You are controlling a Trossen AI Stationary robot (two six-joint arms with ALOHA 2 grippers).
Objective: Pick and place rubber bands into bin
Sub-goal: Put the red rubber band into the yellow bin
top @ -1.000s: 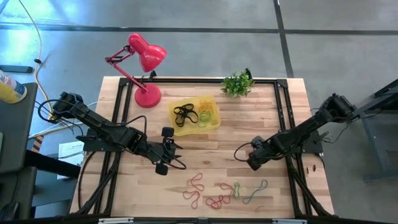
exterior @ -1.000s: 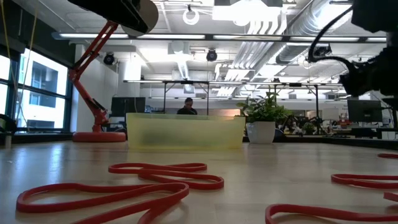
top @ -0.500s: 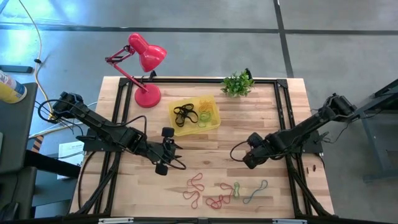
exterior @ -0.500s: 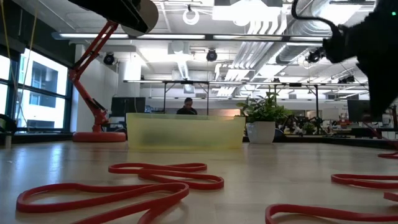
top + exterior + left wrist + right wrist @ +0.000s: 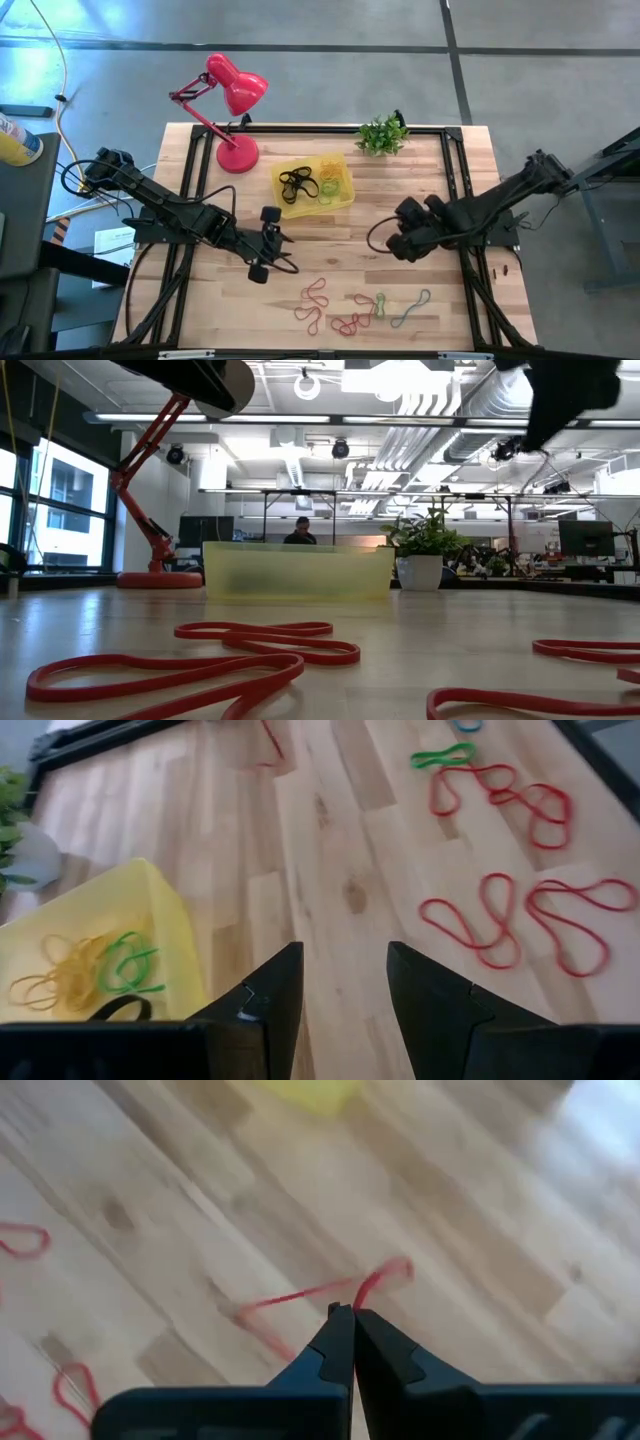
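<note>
The yellow bin (image 5: 313, 183) stands at the table's far middle and holds black, green and tan rubber bands (image 5: 300, 182). Several red, green and blue rubber bands (image 5: 350, 310) lie flat on the wood near the front edge; the low view shows red ones (image 5: 260, 635) close by. My right gripper (image 5: 352, 1312) hangs above the table right of centre (image 5: 398, 243), shut on a red rubber band (image 5: 375, 1280). My left gripper (image 5: 345, 990) stands open over the wood, left of centre (image 5: 270, 250), between the bin (image 5: 90, 930) and the loose bands, with nothing between its fingers. My right gripper pinches the red rubber band between its two fingertips, at one spot of the loop (image 5: 356, 1302). The fingers come from above, slanting steeply down. The band hangs slack from the tips; I cannot tell if it is clear of the wood.
A red desk lamp (image 5: 232, 110) stands at the far left corner and a small potted plant (image 5: 381, 135) at the far edge, right of the bin. Bare wood lies between the bin and the loose bands. A black frame runs round the table.
My right gripper has risen from just above the wood, drifted a little toward the far edge and the bin, and tipped more steeply downward while rolling, staying shut. In the low view it has climbed to the picture's top. The bands near the front edge have not moved.
</note>
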